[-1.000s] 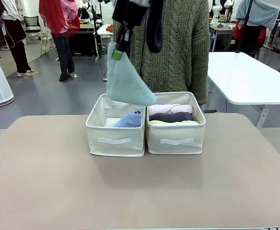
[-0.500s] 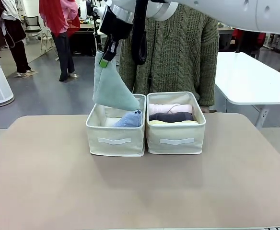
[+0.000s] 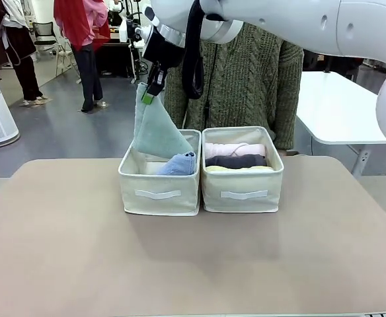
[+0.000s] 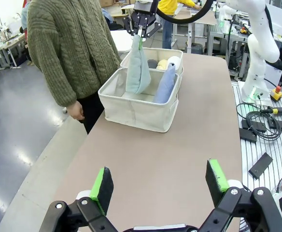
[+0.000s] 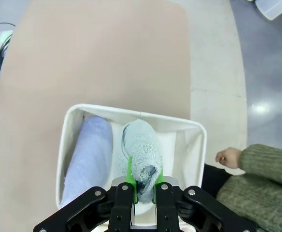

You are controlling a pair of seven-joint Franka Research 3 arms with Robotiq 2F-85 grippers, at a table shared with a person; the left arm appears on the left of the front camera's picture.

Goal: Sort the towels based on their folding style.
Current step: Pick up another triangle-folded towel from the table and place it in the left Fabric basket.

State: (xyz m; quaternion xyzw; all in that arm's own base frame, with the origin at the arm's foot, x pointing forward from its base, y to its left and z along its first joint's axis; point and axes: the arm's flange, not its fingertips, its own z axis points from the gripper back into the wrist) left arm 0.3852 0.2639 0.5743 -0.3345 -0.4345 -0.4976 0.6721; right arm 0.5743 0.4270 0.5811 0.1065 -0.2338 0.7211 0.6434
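Note:
My right gripper (image 3: 151,92) is shut on the tip of the grey-green cone towel (image 3: 156,131), which hangs with its wide end dipping into the left cream bin (image 3: 158,182). A pale blue cone towel (image 3: 180,164) leans in that same bin. In the right wrist view the gripper (image 5: 143,186) pinches the grey-green towel (image 5: 141,153) above the bin, with the pale blue towel (image 5: 88,154) beside it. The right bin (image 3: 241,183) holds pink (image 3: 236,150), dark grey (image 3: 236,161) and yellow (image 3: 240,169) rolls. My left gripper (image 4: 159,180) stands open over bare table, far from the bins.
A person in a green knitted sweater (image 3: 246,72) stands just behind the bins, one hand (image 5: 228,157) hanging near the left bin's far side. A white table (image 3: 342,105) stands at the back right. The tan tabletop (image 3: 193,257) in front of the bins is wide.
The right gripper has carried the grey-green cone towel to the left and lower, so it now hangs into the left bin. The left gripper has stayed open.

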